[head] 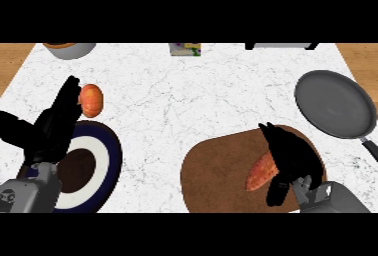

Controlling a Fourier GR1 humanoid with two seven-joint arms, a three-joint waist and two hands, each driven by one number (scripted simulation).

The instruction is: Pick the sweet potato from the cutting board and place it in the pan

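Orange, tapered sweet potato [260, 172] lying on the round brown wooden cutting board [214, 172], toward the board's right side. Right hand [295, 160] laid against its right flank, fingers [270, 133] straight and together, not yet curled round it. Better to close around the tuber's middle before lifting, then carry beyond the board's upper right to the round grey metal pan [336, 102]. Left hand [53, 124] resting left of the board, fingers straight, holding nothing.
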